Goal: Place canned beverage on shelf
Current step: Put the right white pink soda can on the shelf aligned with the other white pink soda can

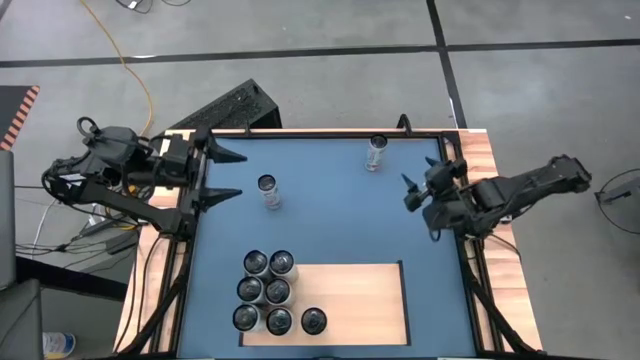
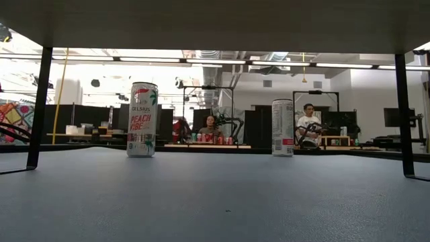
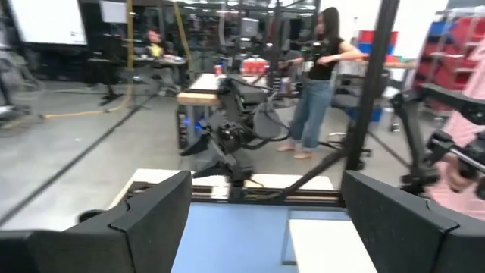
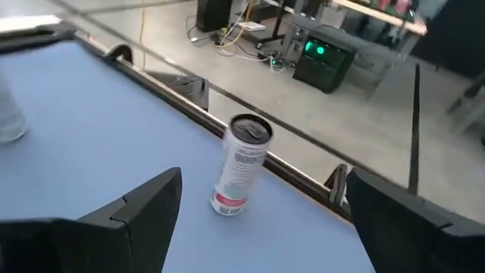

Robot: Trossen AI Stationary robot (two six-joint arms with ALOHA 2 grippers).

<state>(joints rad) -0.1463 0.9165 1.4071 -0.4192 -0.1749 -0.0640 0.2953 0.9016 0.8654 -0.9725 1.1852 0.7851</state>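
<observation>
blue table surface [image 1: 330, 215], black frame round it. shelf [image 1: 345, 300] a pale wood panel raised on black legs over the near part of the surface, nearest the high camera's lower edge. seven cans [image 1: 268, 290] clustered upright at shelf's left end, all on the wood.

two more cans loose on the blue, both upright, well apart from each other and from the shelf. left can [image 1: 268, 190] toward the left side, near the left gripper [image 1: 232, 174]; in low view labelled celsius peach vibe [image 2: 142, 119]. far can [image 1: 376, 152] near the far edge, right of middle; white with red band in right wrist view [image 4: 239, 165], also standing in low view [image 2: 283, 128].

left gripper at left edge of table, fingers spread wide, holding nothing, pointing inward toward left can, not touching. right gripper [image 1: 411, 192] at right edge, fingers parted wide, empty, aimed toward far can, apart from it.

people [image 2: 310, 123] seated in room beyond.
</observation>
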